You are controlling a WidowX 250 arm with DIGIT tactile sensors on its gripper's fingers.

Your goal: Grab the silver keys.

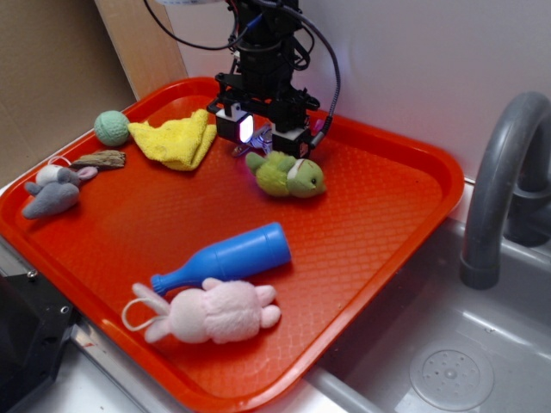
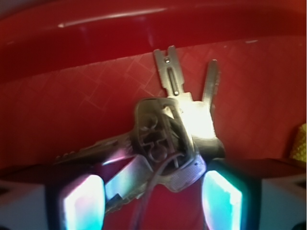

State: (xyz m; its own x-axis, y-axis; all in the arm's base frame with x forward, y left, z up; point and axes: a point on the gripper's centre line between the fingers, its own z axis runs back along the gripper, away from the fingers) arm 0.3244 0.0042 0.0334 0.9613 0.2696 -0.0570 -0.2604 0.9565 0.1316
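- Keys (image 2: 168,139) lie on the red tray (image 1: 362,215), near its far rim, just beside the green plush (image 1: 287,175) and right of the yellow cloth (image 1: 179,139).
- Progress, as I judge it: the approach is done, since the end effector (image 1: 258,138) is down at the bunch; the grasp itself looks unfinished or only just forming.
- Wrist view: the ring and key heads sit between the two glowing fingers (image 2: 81,203), with the blades fanning out toward the rim.
- Whether the pads already pinch the metal I cannot tell; the fingers stand apart with the bunch in the gap, and the contact is lost in glare.
- Left to do, by my reading: close firmly on the bunch and lift it clear of the tray.
- Arm pose: it comes down nearly vertical from above at the tray's back edge, end effector pointing at the tray floor, its tips at or almost at the surface.
- Nothing else is involved: the blue bottle (image 1: 225,258), pink bunny (image 1: 211,312), grey mouse (image 1: 53,189) and green ball (image 1: 111,127) lie well apart from it.
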